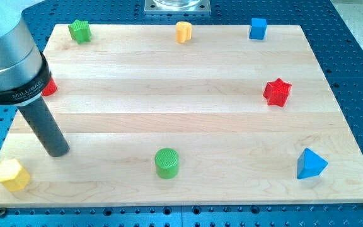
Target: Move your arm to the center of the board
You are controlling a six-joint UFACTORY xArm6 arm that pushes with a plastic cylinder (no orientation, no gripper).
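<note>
My tip rests on the wooden board near its left edge, toward the view's bottom. A yellow block lies just below and left of the tip. A red block shows partly behind the arm's grey body, above the tip. A green cylinder stands to the tip's right, near the bottom edge. The board's middle lies well right of and above the tip.
A green star, an orange block and a blue cube line the top edge. A red star sits at the right. A blue triangle sits at the bottom right. A blue perforated table surrounds the board.
</note>
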